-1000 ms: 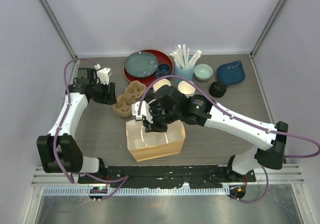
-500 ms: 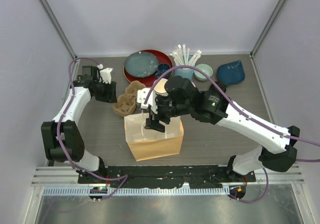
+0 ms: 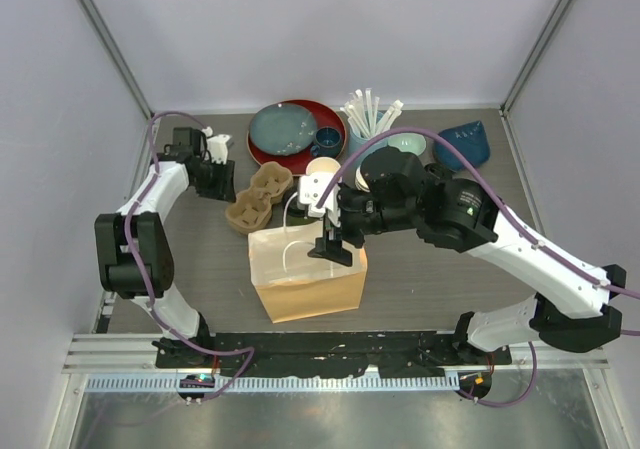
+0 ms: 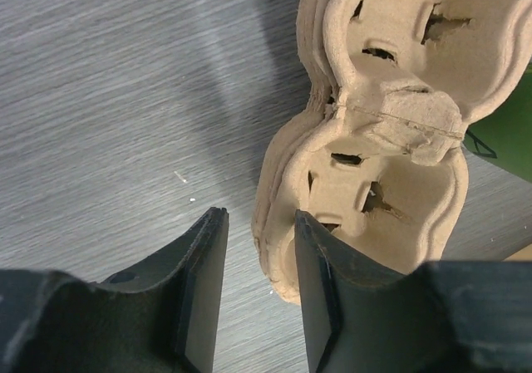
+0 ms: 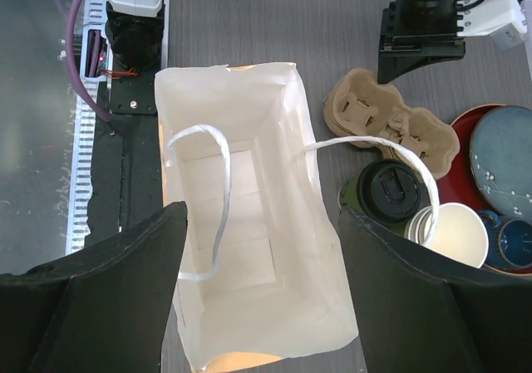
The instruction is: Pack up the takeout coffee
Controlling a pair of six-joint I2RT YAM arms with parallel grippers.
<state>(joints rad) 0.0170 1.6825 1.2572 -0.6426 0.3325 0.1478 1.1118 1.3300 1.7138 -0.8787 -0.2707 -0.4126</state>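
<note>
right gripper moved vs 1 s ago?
Yes. The right gripper has moved higher above the paper bag.

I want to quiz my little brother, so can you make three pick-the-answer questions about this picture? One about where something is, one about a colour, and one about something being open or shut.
1. Where is the black-lidded cup?
A. Inside the paper bag
B. On the table beside the paper bag
C. On a red plate

2. What colour are the bag's handles?
A. Black
B. White
C. Red

3. How is the right pincer?
A. Shut on a cup
B. Shut on a straw
C. Open, holding nothing

Answers: 1 B, the cup stands outside the bag's wall. 2 B, both loops are white. 3 C, it gapes wide above the bag with nothing in it.
</note>
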